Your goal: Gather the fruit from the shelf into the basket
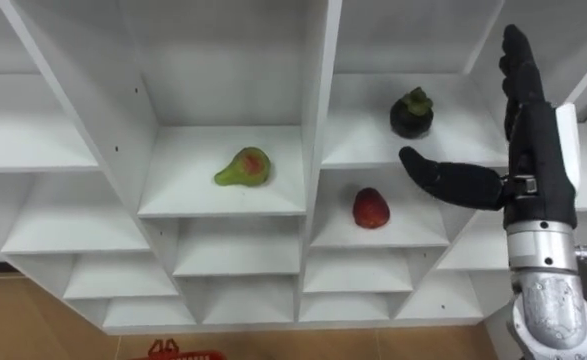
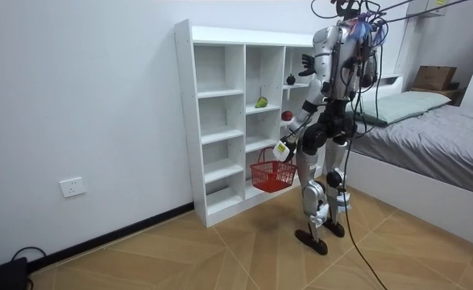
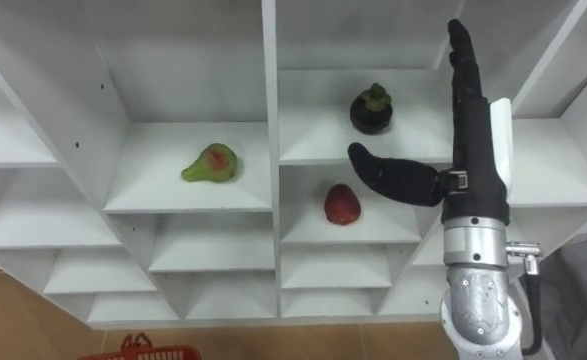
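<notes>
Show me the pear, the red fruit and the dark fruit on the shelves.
pear (image 1: 243,167), left eye view, on its green and red body.
red fruit (image 1: 371,208), left eye view, middle of its skin.
dark fruit (image 3: 371,117), right eye view, on its round body below the cap.

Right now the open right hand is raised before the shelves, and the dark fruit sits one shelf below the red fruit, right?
No. In the left eye view the dark fruit sits one shelf above the red fruit, not below. The right hand is open and raised before the shelves.
</notes>
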